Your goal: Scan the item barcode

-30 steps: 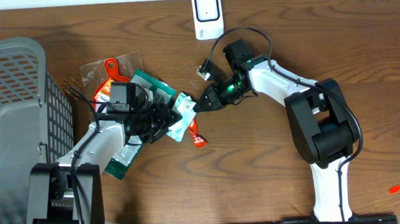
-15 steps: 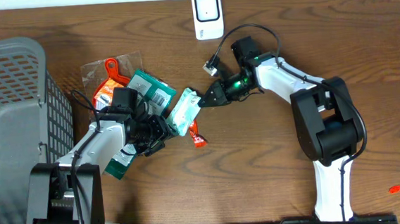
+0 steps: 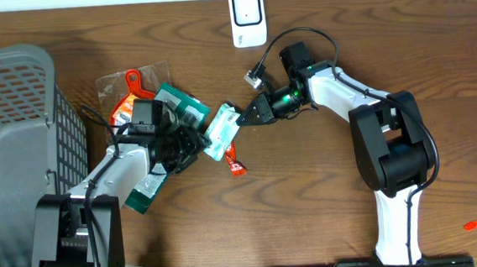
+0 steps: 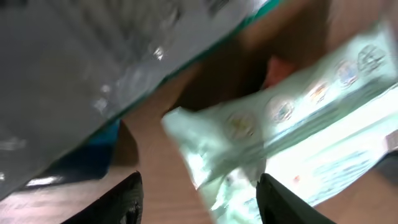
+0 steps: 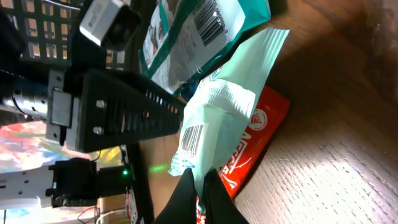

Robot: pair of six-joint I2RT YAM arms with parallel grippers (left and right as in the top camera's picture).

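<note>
Our right gripper (image 5: 199, 182) is pinched tight on one end of the mint packet (image 5: 217, 118), which overlaps the red sachet (image 5: 252, 146) mid-table. The left gripper (image 4: 199, 200) hangs next to it, fingers apart, holding nothing. We'd keep the barcode (image 5: 194, 140) unwrinkled and turn it square to the white scanner (image 3: 247, 17) further back. It's a wooden table (image 3: 311, 204), with a grey basket (image 3: 21, 149) far left.
</note>
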